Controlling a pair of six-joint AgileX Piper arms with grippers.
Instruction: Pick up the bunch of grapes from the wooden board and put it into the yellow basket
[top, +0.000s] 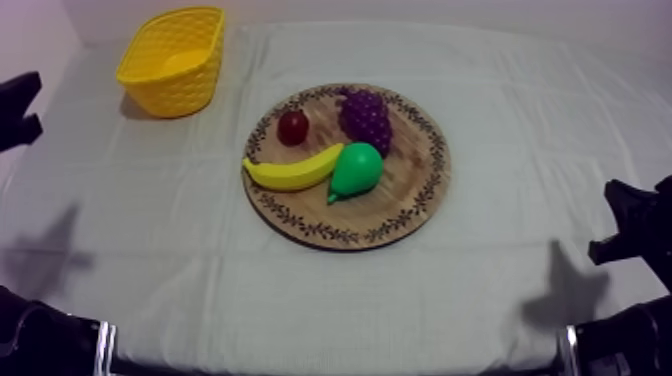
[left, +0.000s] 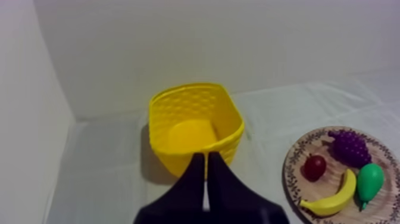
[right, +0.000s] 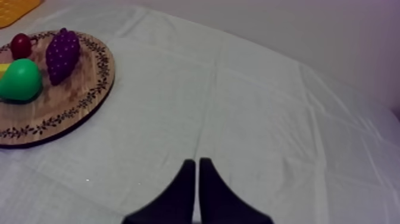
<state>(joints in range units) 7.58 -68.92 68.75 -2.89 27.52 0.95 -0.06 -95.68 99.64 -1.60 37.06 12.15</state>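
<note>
The purple bunch of grapes (top: 365, 118) lies on the far part of the round wooden board (top: 405, 200) at mid-table, beside a small red fruit (top: 293, 127). The yellow basket (top: 185, 90) stands at the far left, with nothing in it. My left gripper (left: 206, 156) is shut on nothing and hangs high above the table, well away from the basket (left: 196, 89), with the grapes (left: 350, 147) off to its side. My right gripper (right: 196, 161) is shut too, over bare cloth well away from the board (right: 71, 101) and grapes (right: 62, 53).
A banana (top: 290, 172) and a green pear (top: 356, 168) lie on the board's near half. Dark arm parts sit at the left edge (top: 20, 105), right edge (top: 630, 225) and both lower corners. Open cloth lies between board and basket.
</note>
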